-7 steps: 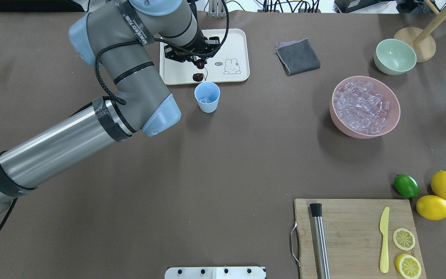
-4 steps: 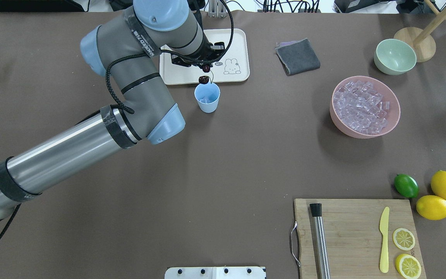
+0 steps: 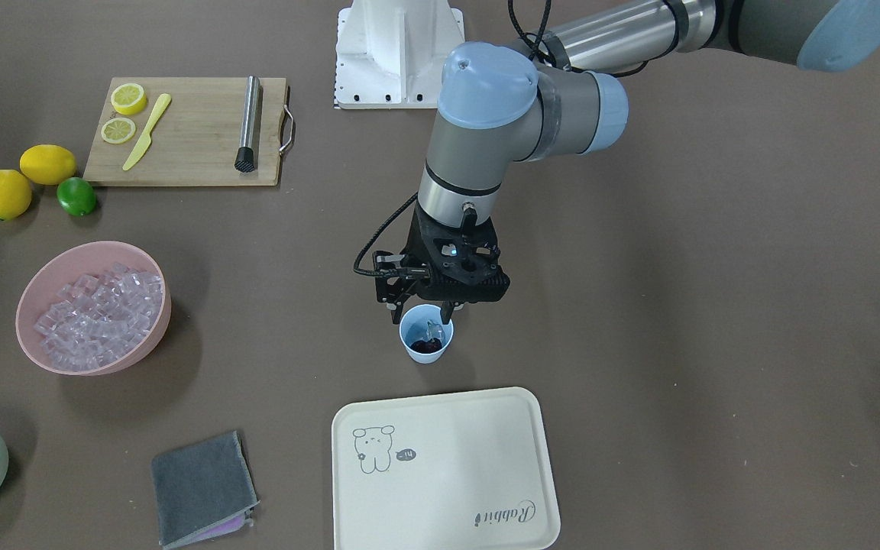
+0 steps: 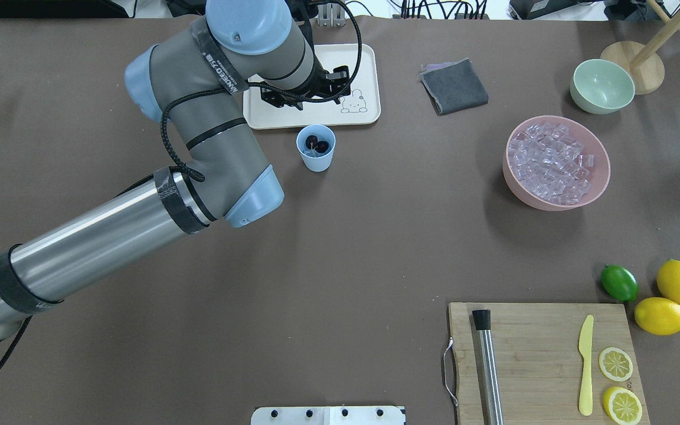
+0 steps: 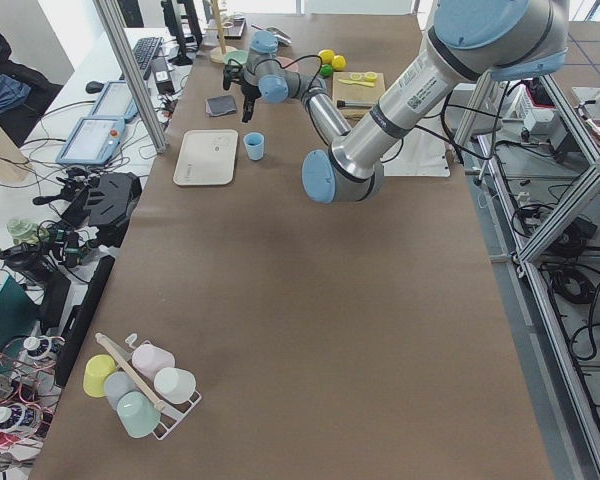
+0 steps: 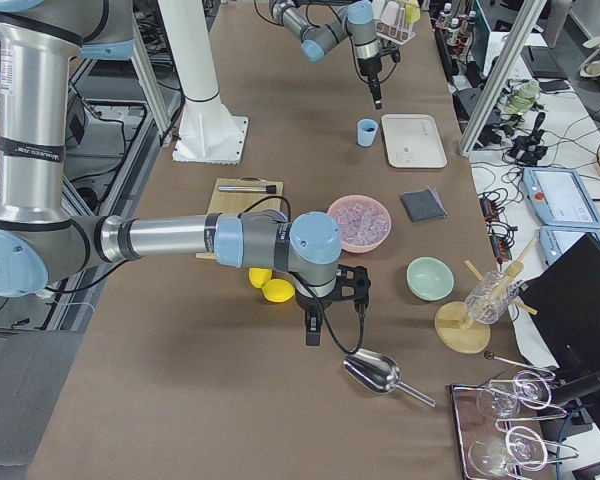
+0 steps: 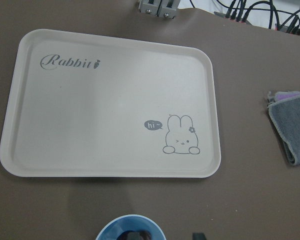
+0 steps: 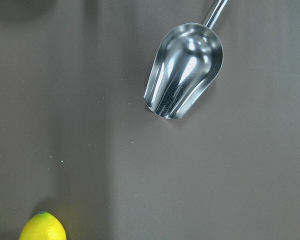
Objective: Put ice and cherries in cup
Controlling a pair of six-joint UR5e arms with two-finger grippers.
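Left tool [image 3: 422, 309], jaws wide and empty, hangs straight above the cup [image 3: 426, 356]; the cherries [image 3: 428, 345] lie inside it beside ice [image 3: 432, 330], directly below the tool.

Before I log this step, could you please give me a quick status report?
Left gripper open above cup. Right gripper open, near metal scoop. Cherries in cup with ice. No obstruction seen.
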